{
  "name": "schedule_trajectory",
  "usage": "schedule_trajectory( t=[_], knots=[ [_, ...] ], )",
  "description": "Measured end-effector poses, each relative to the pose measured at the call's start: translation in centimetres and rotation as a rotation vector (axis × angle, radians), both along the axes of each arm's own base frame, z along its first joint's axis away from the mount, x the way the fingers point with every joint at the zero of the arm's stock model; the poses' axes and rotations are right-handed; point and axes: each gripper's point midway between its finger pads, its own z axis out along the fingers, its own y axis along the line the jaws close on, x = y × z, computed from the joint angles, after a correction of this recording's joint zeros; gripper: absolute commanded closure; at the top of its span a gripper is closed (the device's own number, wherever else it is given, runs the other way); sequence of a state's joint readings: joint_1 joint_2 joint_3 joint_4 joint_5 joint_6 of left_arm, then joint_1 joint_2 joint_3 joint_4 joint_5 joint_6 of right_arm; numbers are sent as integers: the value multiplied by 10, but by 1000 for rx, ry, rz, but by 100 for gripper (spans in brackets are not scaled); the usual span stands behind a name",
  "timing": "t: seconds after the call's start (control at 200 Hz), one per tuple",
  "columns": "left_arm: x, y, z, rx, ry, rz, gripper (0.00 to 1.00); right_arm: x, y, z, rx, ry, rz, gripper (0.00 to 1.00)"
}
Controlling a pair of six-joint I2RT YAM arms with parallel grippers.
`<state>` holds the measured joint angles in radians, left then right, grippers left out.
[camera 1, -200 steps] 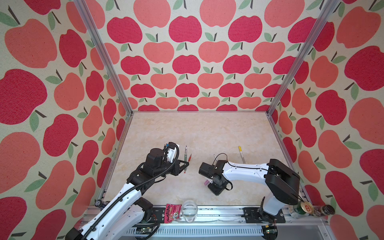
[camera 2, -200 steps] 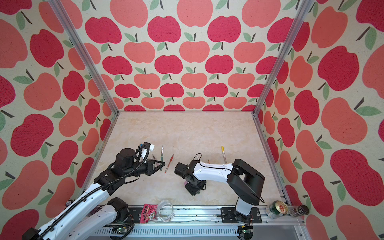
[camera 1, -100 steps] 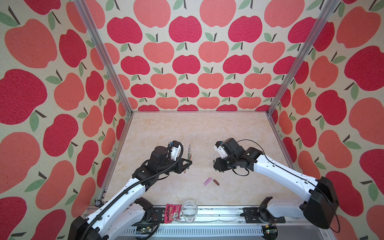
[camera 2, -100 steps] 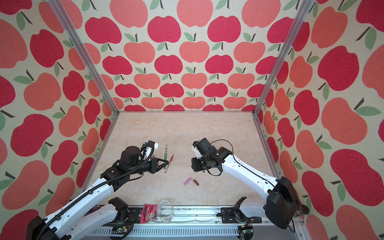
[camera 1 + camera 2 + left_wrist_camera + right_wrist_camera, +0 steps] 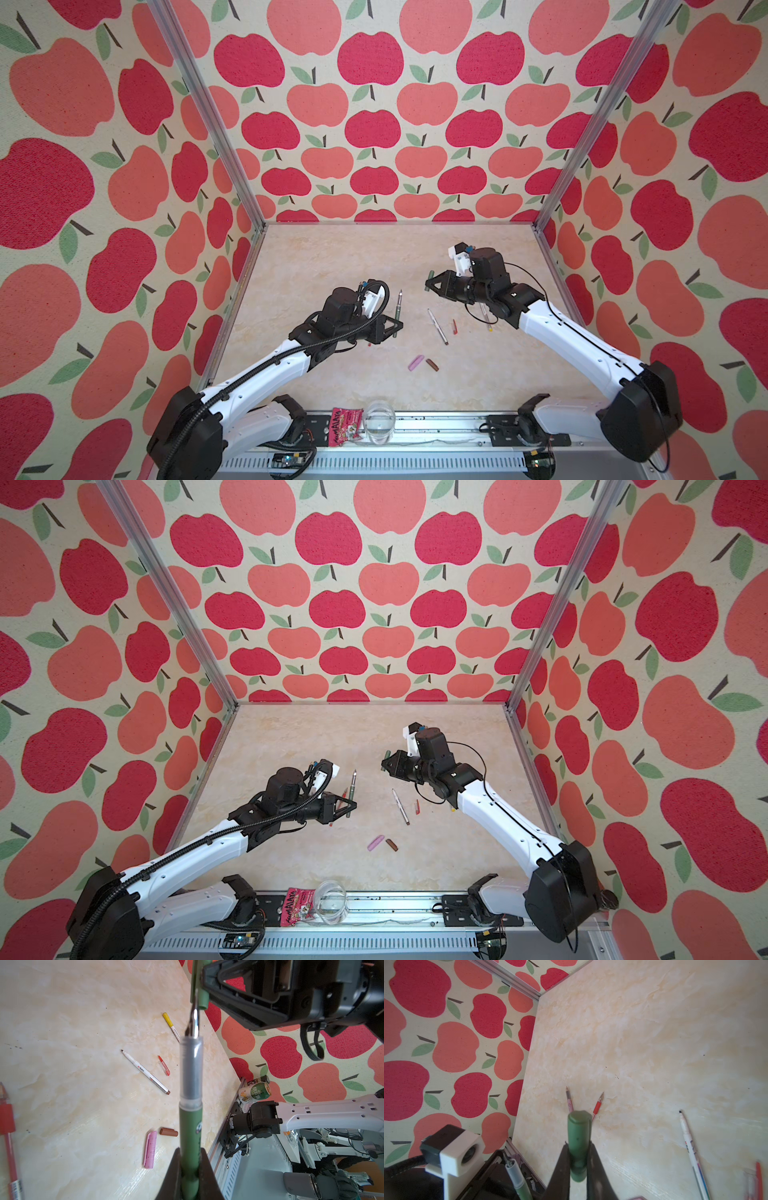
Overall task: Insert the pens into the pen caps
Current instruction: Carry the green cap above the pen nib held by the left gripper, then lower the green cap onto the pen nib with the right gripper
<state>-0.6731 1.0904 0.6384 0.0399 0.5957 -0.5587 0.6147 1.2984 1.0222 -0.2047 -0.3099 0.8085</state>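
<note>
My left gripper [image 5: 396, 328] [image 5: 190, 1160] is shut on the barrel of a dark green pen [image 5: 399, 308] [image 5: 190, 1124], whose metal nib points at the right gripper. Facing it, my right gripper [image 5: 429, 284] [image 5: 578, 1154] is shut on a dark green pen cap [image 5: 431, 274] [image 5: 578, 1134], held above the table. Nib and cap are close together in the left wrist view, the cap [image 5: 203, 999] just past the nib. On the table lie a white pen [image 5: 437, 326], a red cap [image 5: 454, 326], a pink cap [image 5: 415, 362] and a brown cap [image 5: 432, 365]. A lilac-pink pen [image 5: 569, 1099] and a red pen [image 5: 597, 1105] lie below my left gripper.
A white pen with a yellow cap [image 5: 171, 1024] lies under my right arm. A glass [image 5: 378, 419] and a snack packet [image 5: 345, 419] sit on the front rail. Cans [image 5: 254, 1091] stand outside at the right front corner. Apple-patterned walls enclose three sides.
My right gripper has risen from the caps at the front and moved back with the green cap. My left gripper has moved right with the green pen, toward the right gripper.
</note>
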Motion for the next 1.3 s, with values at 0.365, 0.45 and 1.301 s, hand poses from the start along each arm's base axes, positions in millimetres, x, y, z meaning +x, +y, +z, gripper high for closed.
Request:
schedule_trajectory(
  t=[0.365, 0.45, 1.301],
  knots=[
    [1, -11, -8, 12, 21, -26, 100, 10, 32, 22, 138, 9, 73, 88],
    [2, -12, -6, 9, 18, -26, 100, 7, 38, 27, 148, 8, 97, 88],
    [7, -17, 0, -4, 6, -33, 100, -9, 44, 15, 76, 7, 159, 89]
  ],
)
